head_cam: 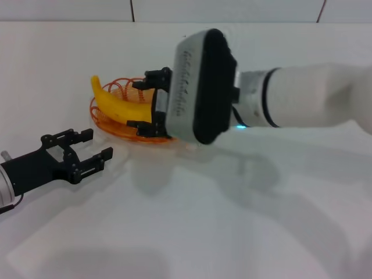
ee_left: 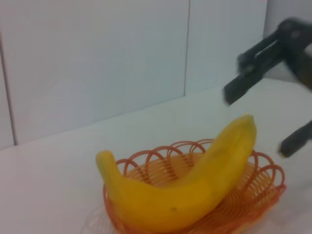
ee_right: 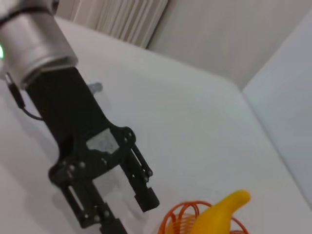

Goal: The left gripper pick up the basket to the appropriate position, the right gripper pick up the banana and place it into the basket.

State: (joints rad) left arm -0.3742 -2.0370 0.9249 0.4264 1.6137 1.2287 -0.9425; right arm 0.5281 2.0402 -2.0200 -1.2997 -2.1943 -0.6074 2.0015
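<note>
The banana (head_cam: 119,104) is lying inside the basket (head_cam: 110,125), which is sitting on the white worktop (head_cam: 192,221). In the left wrist view the banana (ee_left: 190,187) is resting lengthwise across the basket (ee_left: 253,195), curve downward, with both pointed ends rising above the scalloped wire rim.

The right claw (head_cam: 145,102) is reaching in from the robot's right on a large white arm and is positioned over the basket's right end. Its two black fingers are spread wide, one to either side of the banana's near end. Whether the fingers are touching the banana cannot be told from these views; nothing is clamped between them. In the left wrist view the right claw (ee_left: 273,92) is showing as two separated black fingers above and beside the banana's raised tip.

The left claw (head_cam: 90,148) is lying low over the worktop, near the basket's left front edge but apart from it. Its fingers are partly open and gripping nothing. In the right wrist view the left claw (ee_right: 124,207) is pointing toward the basket (ee_right: 183,219) and the banana (ee_right: 222,212), with a clear gap of worktop between them.
</note>
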